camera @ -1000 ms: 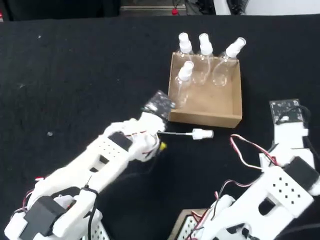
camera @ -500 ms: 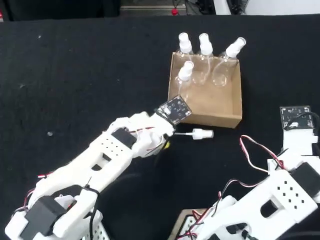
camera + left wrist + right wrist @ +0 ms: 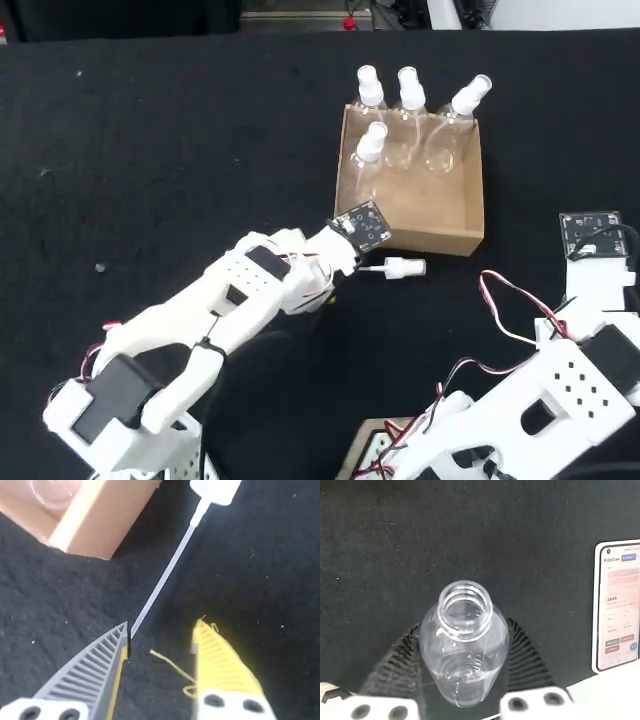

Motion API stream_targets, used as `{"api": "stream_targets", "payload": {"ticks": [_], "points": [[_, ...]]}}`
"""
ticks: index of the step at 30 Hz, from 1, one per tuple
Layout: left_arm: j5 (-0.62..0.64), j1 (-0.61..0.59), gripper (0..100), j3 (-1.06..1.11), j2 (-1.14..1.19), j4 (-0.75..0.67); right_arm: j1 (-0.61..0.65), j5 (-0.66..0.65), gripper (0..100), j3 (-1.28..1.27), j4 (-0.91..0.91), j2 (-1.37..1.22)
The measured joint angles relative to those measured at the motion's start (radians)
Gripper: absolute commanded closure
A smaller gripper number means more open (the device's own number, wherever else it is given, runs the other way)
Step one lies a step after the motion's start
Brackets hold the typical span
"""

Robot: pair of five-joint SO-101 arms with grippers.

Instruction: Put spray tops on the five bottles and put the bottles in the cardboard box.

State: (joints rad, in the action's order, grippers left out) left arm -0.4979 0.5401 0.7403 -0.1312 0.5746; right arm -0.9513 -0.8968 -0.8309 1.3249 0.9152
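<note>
Spray top [image 3: 167,572] flat on table just beside cardboard box [image 3: 410,238], head away, tube end toward left gripper [image 3: 161,625]. Left jaws spread, tube tip at one finger, perhaps touching. Right gripper [image 3: 464,626] clamps uncapped bottle [image 3: 465,650], well apart.

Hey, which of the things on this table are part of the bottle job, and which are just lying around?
Job in hand: cardboard box; four capped bottles standing in it; loose spray top beside the box; uncapped bottle.
Lying about: smartphone, screen lit.
</note>
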Motion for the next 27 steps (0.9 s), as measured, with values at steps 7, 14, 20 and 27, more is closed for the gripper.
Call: {"api": "stream_targets", "payload": {"ticks": [7, 14, 20, 27], "points": [[0.000, 0.120, 97, 0.000, 0.000, 0.098, 0.000, 0.000, 98.8, 0.000, 0.000, 0.000], [0.000, 0.163, 97, 0.000, 0.000, 0.236, 0.000, 0.000, 98.8, 0.000, 0.000, 0.000], [0.000, 0.086, 77, 0.000, -0.026, 0.267, 0.000, 0.000, 98.8, 0.000, 0.000, 0.000], [-0.043, -0.021, 79, -0.043, -0.144, 0.328, 0.000, 0.000, 98.8, -0.003, 0.000, 0.000]]}}
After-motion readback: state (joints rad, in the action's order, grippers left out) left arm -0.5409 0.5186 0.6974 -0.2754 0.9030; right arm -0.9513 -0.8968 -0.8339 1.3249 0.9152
